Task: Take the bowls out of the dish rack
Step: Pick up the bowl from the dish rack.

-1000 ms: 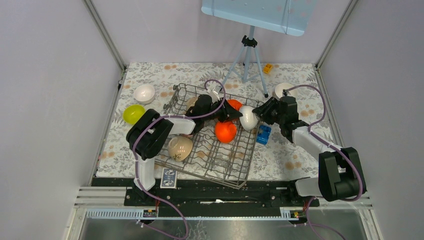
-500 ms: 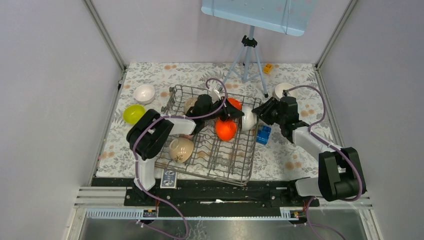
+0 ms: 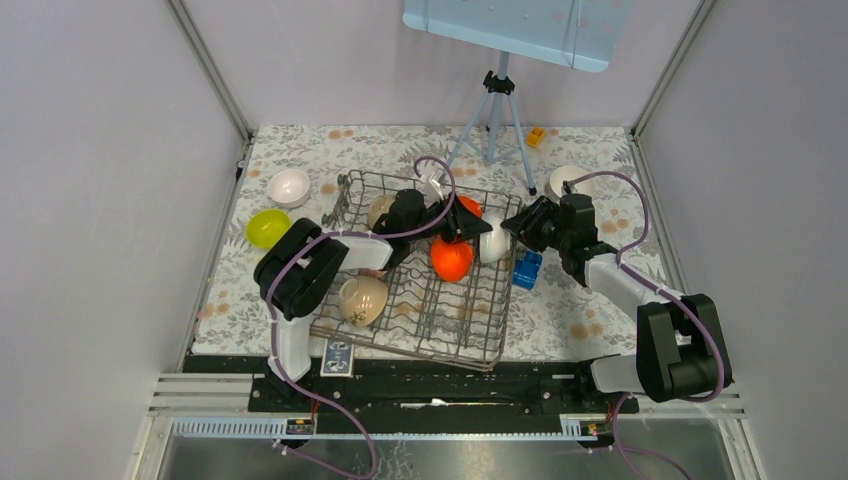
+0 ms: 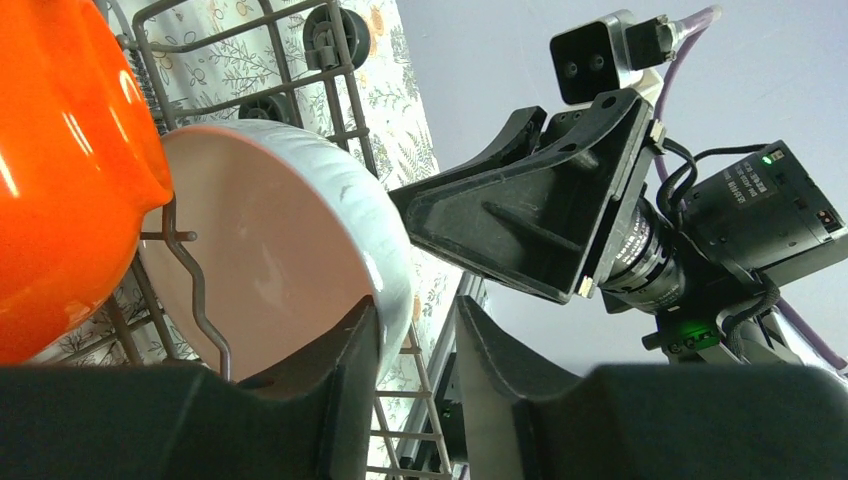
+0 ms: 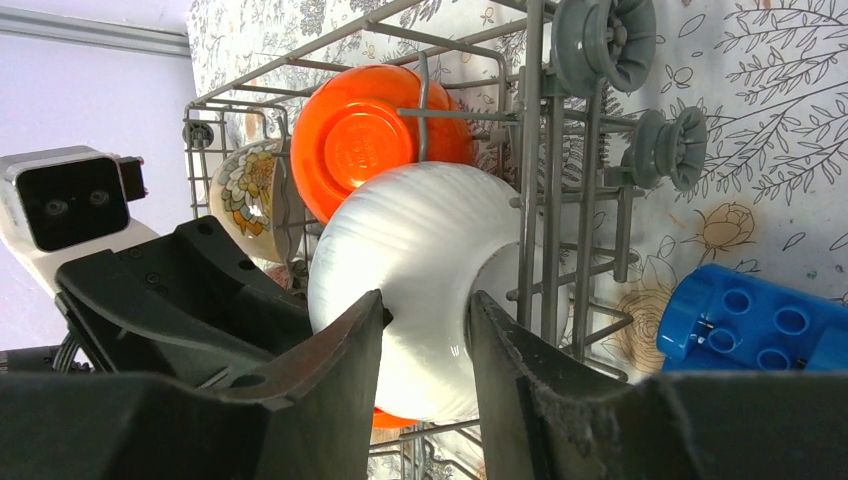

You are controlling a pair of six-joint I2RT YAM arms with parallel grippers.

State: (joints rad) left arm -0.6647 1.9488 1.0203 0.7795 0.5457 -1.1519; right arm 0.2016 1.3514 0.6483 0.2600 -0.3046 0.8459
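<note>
Right jaws: mine are clenched on the white bowl [image 5: 400,260], one finger [image 5: 330,390] on each side of its base end.
Left jaws: released. They stand parted astride that bowl's rim, one finger [image 4: 345,400] inside the pinkish hollow and the other clear of the outer wall.
White bowl: it stands on edge at the right side of the dish rack [image 3: 430,310], toward the rack's far-right corner, between my two wrists.
Orange bowl [image 3: 452,260]: in the middle of the rack, just beside the white bowl.
Second orange bowl [image 3: 468,207]: at the rack's far side, partly hidden by my left arm.
Beige bowl [image 3: 362,298]: in the rack's near-left part, tilted among the tines.
Patterned bowl [image 3: 380,208]: in the rack's far-left part.
Lime bowl [image 3: 266,228]: on the surface by its left edge, apart from the rack.
Plain white bowl [image 3: 289,186]: on the surface toward its far-left corner.
Far white bowl [image 3: 568,180]: on the surface toward its far-right corner, partly behind my cable.
Blue block [image 3: 527,268]: on the surface, just beside the rack's right side.
</note>
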